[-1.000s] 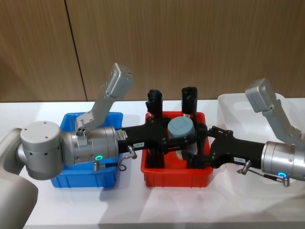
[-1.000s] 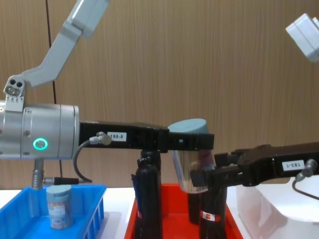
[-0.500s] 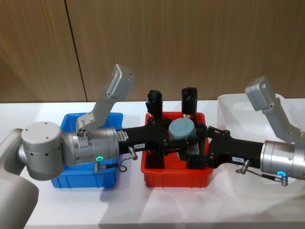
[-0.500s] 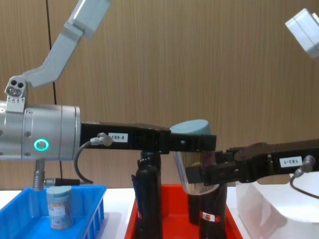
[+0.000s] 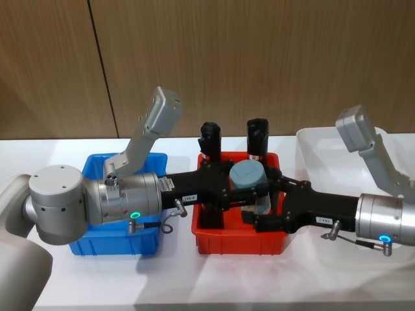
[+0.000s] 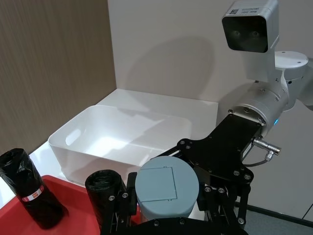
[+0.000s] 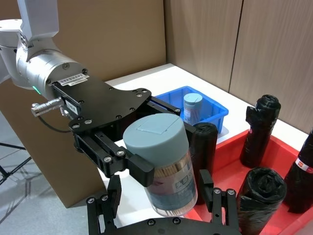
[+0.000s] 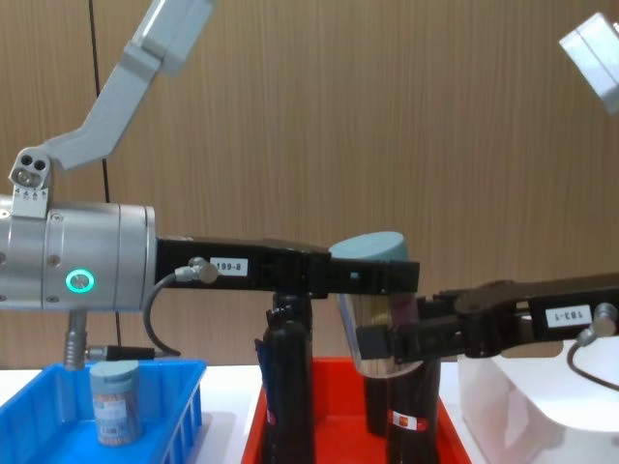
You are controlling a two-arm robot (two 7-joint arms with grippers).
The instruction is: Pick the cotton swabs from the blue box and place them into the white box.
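Note:
A tub of cotton swabs with a grey-blue lid hangs above the red bin. My left gripper is shut on it just under the lid, reaching in from the left. My right gripper is open, its fingers flanking the lower body of the tub from the right. In the chest view the tub sits between both grippers. Another tub stands upright in the blue box, also seen in the right wrist view. The white box lies at the right.
A red bin sits between the blue box and the white box, holding several tall black rolls that stand right under and behind the held tub. A wooden wall stands behind the white table.
My right gripper has slid left until its fingers stand on either side of the held tub. The left arm and the tub have stayed in place.

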